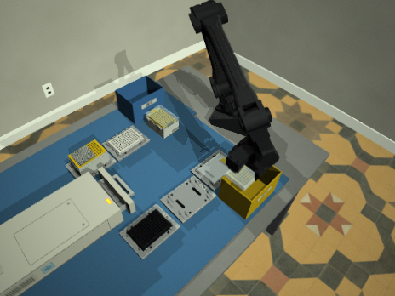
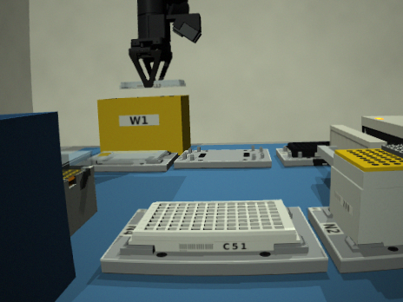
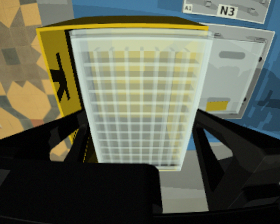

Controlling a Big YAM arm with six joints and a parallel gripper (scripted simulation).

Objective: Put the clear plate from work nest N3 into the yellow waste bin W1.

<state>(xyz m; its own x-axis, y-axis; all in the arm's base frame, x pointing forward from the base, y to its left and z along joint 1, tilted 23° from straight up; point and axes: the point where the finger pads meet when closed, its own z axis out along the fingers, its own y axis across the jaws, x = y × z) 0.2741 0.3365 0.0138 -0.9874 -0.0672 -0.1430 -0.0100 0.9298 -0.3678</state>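
My gripper [image 1: 251,177] [image 2: 154,84] [image 3: 141,114] grips the clear plate [image 1: 242,178] [image 2: 174,83] [image 3: 142,95] level. Below it stands the yellow bin [image 1: 245,202] [image 2: 143,131] [image 3: 56,75], with open air between plate and rim

Two bins — one blue [image 1: 132,105] [image 2: 32,187], one yellow [image 1: 243,201] [image 2: 139,137] [image 3: 55,65]; one arm [image 1: 230,69] [image 2: 153,16].

Blue bin [image 1: 131,105] [image 2: 32,205] near the wall-side edge of the desk [image 1: 300,143] [image 2: 243,187] [image 3: 185,186], white plate C51 [image 1: 126,140] [image 2: 213,235] seated in nest N1 [image 1: 119,156] [image 2: 213,267], black plate [image 1: 150,230] [image 2: 306,148] toward the opposite edge.
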